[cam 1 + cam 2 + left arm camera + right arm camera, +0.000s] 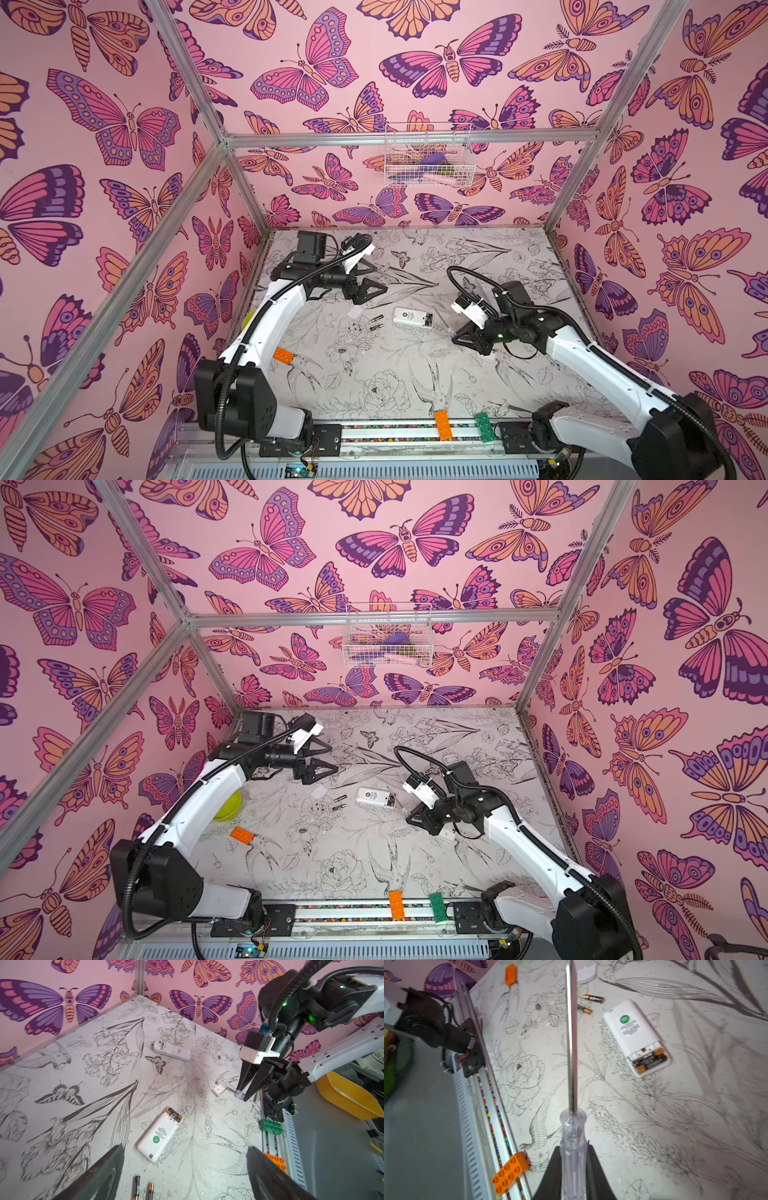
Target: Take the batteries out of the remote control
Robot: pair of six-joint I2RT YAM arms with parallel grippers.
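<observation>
Robot lab test cell. It is boxed in by aluminium frame bars (411,137) and butterfly-print wall panels (104,124). The worktop (374,374) carries a flower and bird print. Two white-and-black robot arms, the left arm (274,316) and the right arm (582,353), are mounted on a rail (390,432) at the worktop's 6 o'clock edge. A slotted cable duct (374,471) runs just outside the rail. A wire basket (428,166) hangs on the wall at 12 o'clock.

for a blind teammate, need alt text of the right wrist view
The right pincer grips a clear-handled screwdriver, its metal shaft pointing out over a flower-printed table. On the table lies a white remote, back up and cover off, with batteries in its open bay; two loose batteries lie nearby.
</observation>
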